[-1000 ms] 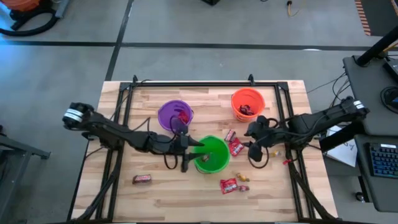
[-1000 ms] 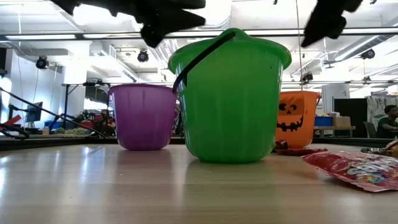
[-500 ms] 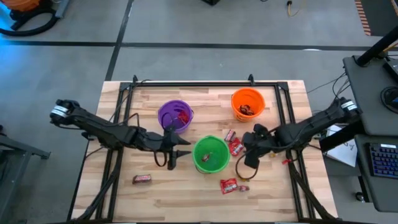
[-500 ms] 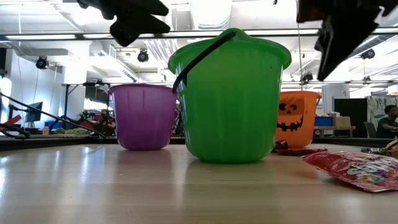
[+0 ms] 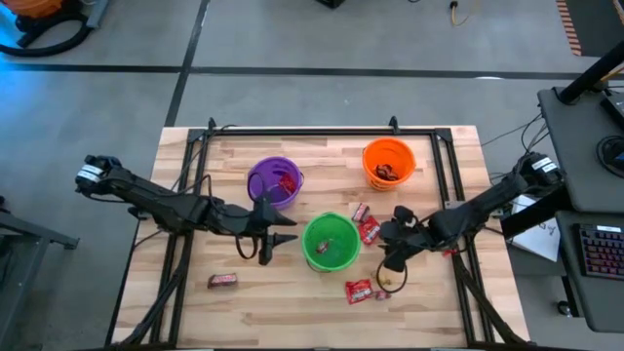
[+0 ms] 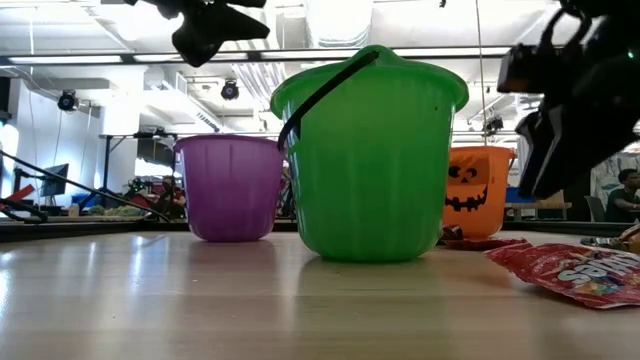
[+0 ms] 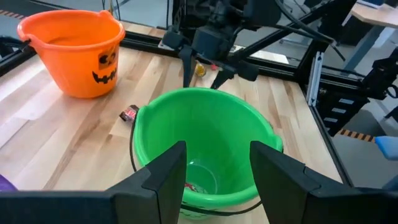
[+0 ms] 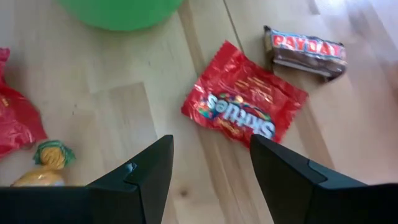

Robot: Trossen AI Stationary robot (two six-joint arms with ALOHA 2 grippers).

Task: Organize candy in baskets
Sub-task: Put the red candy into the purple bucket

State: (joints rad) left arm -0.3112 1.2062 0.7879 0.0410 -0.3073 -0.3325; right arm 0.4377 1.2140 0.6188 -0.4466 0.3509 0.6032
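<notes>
A dark brown wrapped bar lies alone on the pale wooden slat table, near its front left; its label is too small to read from above. The left gripper hangs just left of the green bucket, fingers partly open and holding nothing. Behind it the ribbed purple plastic bucket holds something red, partly hidden by its rim. The glossy green plastic bucket, with a thin black handle, sits at the table's middle; a few small pieces lie at its bottom, hard to make out.

A shiny red Skittles packet lies flat in front of the green bucket, and beyond it a brown-and-red PayDay bar. A small yellow twist-wrapped sweet is half cut off at the wrist picture's edge, beside another crinkled red packet. The right gripper hovers low over this loose candy, fingers parted and empty. The orange jack-o'-lantern bucket stands at the back right with dark pieces inside.
</notes>
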